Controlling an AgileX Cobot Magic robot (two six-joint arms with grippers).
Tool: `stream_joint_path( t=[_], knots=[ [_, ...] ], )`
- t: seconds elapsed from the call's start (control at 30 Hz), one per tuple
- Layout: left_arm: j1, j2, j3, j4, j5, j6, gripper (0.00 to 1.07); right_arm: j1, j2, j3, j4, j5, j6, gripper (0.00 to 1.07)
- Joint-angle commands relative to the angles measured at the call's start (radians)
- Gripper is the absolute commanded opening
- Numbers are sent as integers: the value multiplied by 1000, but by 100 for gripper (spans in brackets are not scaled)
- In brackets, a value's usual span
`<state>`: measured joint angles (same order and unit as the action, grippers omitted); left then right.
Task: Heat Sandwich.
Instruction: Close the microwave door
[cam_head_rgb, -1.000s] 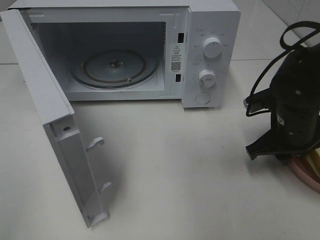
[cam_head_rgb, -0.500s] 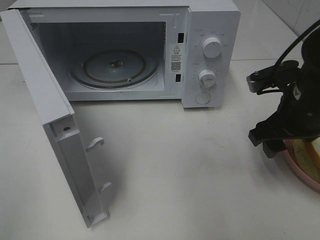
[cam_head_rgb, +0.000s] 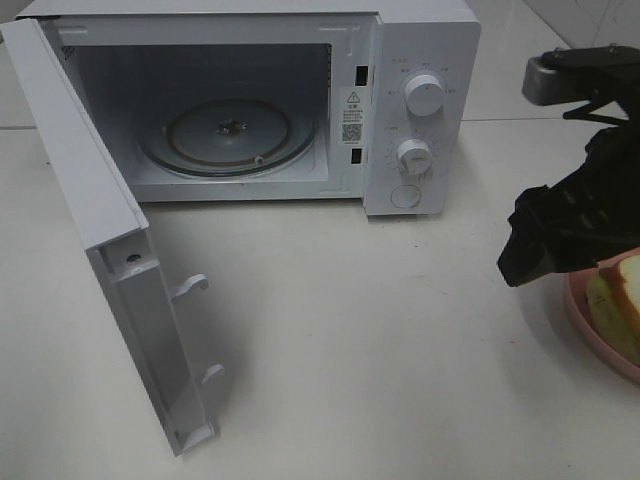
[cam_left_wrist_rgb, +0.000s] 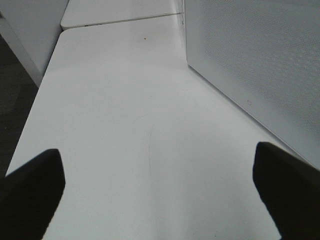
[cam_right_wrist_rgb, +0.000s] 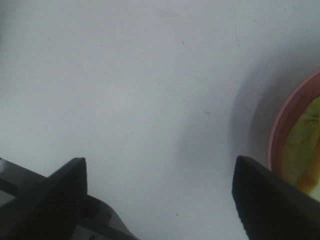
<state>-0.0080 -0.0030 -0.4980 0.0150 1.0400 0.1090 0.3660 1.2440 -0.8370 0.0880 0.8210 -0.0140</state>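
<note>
Beside the pink plate (cam_head_rgb: 578, 318), the right gripper (cam_right_wrist_rgb: 159, 192) hangs spread and empty; a careless descent might knock the sandwich (cam_head_rgb: 617, 300) off

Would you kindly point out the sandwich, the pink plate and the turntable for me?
sandwich (cam_head_rgb: 618, 298), exterior high view, top bread slice.
pink plate (cam_head_rgb: 588, 322), exterior high view, left rim.
turntable (cam_head_rgb: 228, 137), exterior high view, glass surface inside the microwave.

Lighting: we note even, bright overhead light, mild glare on the white desk (cam_head_rgb: 350, 330). Shadows: soft, under the microwave door (cam_head_rgb: 110, 250) and beside the pink plate (cam_right_wrist_rgb: 285, 130). Focus: right hand (cam_right_wrist_rgb: 160, 195) fingertips blurred; right wrist view soft.
</note>
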Motion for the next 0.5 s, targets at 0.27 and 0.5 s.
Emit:
stream_joint_path(
  t=[0.27, 0.5],
  knots=[
    [-3, -27, 3, 3, -7, -7, 98, -4, -179, -3, 29, 75, -34, 76],
    [-3, -27, 3, 3, -7, -7, 98, -4, -327, -2, 26, 181, -32, 76]
  ],
)
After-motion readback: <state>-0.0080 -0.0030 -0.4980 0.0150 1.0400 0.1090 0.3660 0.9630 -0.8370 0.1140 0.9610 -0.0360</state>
